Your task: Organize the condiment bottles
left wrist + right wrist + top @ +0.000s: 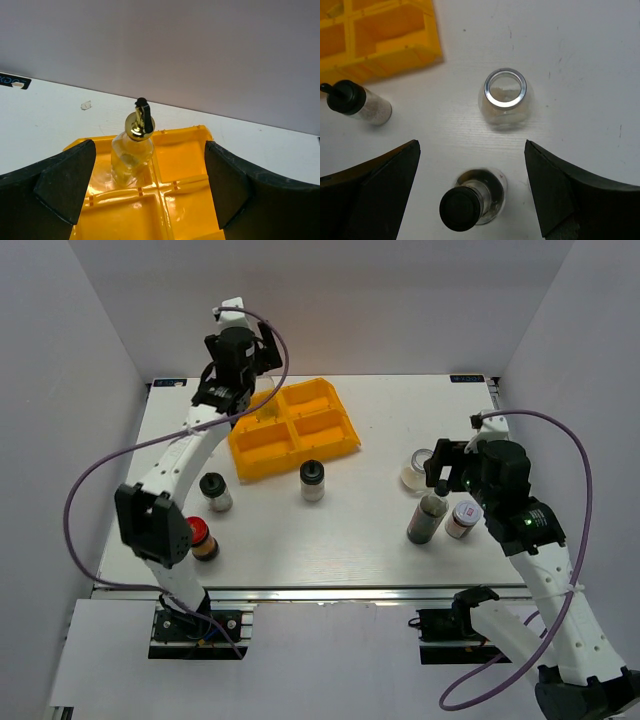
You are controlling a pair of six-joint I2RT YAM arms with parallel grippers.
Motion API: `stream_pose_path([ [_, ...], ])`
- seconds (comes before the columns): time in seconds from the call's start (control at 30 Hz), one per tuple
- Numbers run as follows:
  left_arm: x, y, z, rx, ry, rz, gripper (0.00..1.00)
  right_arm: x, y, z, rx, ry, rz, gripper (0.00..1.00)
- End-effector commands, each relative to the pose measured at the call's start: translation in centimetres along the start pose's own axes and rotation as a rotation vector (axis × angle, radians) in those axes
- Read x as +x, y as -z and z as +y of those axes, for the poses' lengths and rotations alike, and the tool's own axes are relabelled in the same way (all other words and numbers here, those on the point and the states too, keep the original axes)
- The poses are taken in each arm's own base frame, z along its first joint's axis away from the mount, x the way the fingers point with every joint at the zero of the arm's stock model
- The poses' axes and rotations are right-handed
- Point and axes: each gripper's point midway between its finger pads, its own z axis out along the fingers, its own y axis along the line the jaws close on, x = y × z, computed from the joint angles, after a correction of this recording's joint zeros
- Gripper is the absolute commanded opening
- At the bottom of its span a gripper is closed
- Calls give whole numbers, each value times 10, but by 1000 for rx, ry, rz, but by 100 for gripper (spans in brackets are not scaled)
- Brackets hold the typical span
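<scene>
The left end effector (150, 182) has its black fingers (67, 182) spread wide apart, holding nothing, and hangs over the far left part of the yellow tray (187, 165). Beyond the fingers and clear of them, the clear gold-spouted bottle (132, 152) stands upright in the tray's far left compartment. As far as the pictures show, the other three compartments hold nothing. The right end effector (470, 172) is likewise spread open and empty. It hovers above the tall dark black-capped bottle (470, 202), which stands upright directly below the gap between its fingers, untouched. Just beyond that bottle sits the silver-rimmed jar (505, 95), and just beside the bottle on its right is the pale-lidded jar (463, 519). Further out on the white bench (390, 420), a black-capped shaker (312, 480) stands near the tray's front edge. A second black-capped shaker (215, 490) stands to its left, and the red-lidded jar (202, 537) is at the near left, partly hidden by the left arm. The task looks barely started: one bottle of seven is in the tray and six stand outside it. The dark bottle seems the likely next pick.
</scene>
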Motion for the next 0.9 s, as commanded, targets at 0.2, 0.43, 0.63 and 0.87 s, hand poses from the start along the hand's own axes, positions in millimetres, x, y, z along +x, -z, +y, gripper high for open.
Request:
stream_pose_path([
  [0.2, -19, 117, 43, 8, 107, -10, 98, 43, -3, -10, 109, 25, 83, 89],
  [0.43, 14, 164, 77, -26, 186, 0, 98, 59, -15, -19, 185, 58, 83, 76],
  [0.63, 29, 184, 98, -82, 233, -4, 98, 59, -17, -17, 172, 45, 50, 40],
  [0.87, 33, 200, 119, -157, 258, -22, 98, 16, -3, 10, 33, 38, -71, 0],
])
